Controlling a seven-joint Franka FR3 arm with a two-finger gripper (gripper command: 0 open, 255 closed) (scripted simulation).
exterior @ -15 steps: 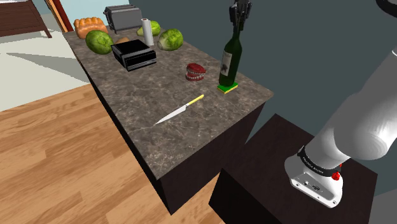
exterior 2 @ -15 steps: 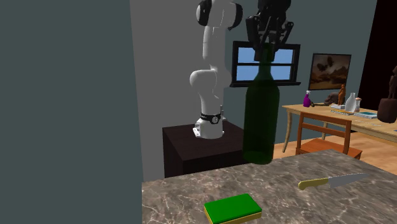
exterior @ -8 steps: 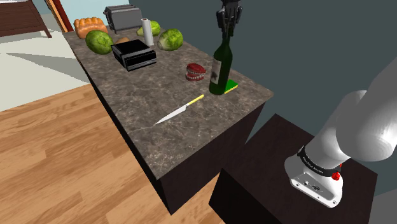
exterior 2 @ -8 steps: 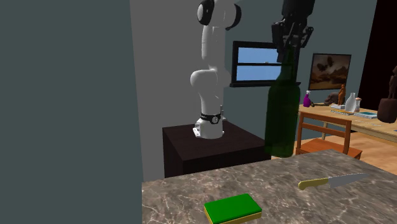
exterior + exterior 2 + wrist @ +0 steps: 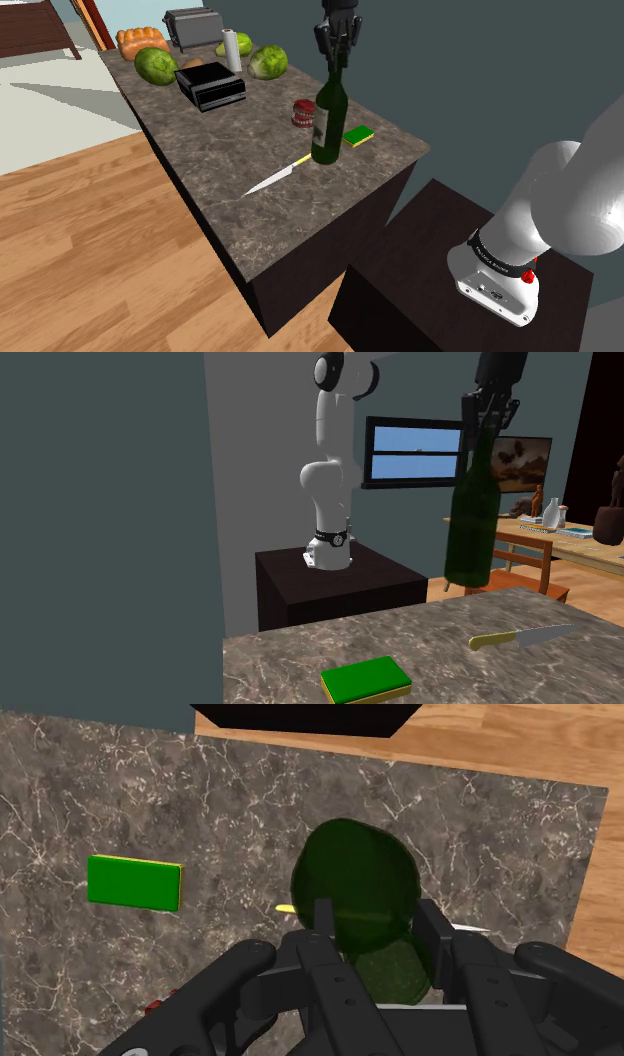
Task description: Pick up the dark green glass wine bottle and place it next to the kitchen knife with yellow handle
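The fingers [image 5: 432, 932] are clasping the bottle [image 5: 327, 125] by its neck, one on each side. The gripper [image 5: 336, 55] is holding it nearly upright, leaning slightly. The pick-up looks done: in the second exterior view the bottle's base is hanging clear above the worktop [image 5: 300, 657] rather than resting on it.

The carry looks almost done too. In the shoulder view the base is overlapping the yellow handle end of the knife [image 5: 282, 173]. In the wrist view a bit of yellow handle is peeking out on one side of the bottle and the blade on the other, so the bottle is probably hanging right over the knife. The green sponge [image 5: 357, 136] is lying apart, on the side away from the knife.

What is remaining, as I am judging it: shifting the bottle off the knife to bare worktop just beside it, lowering it until it is standing, and opening the fingers.
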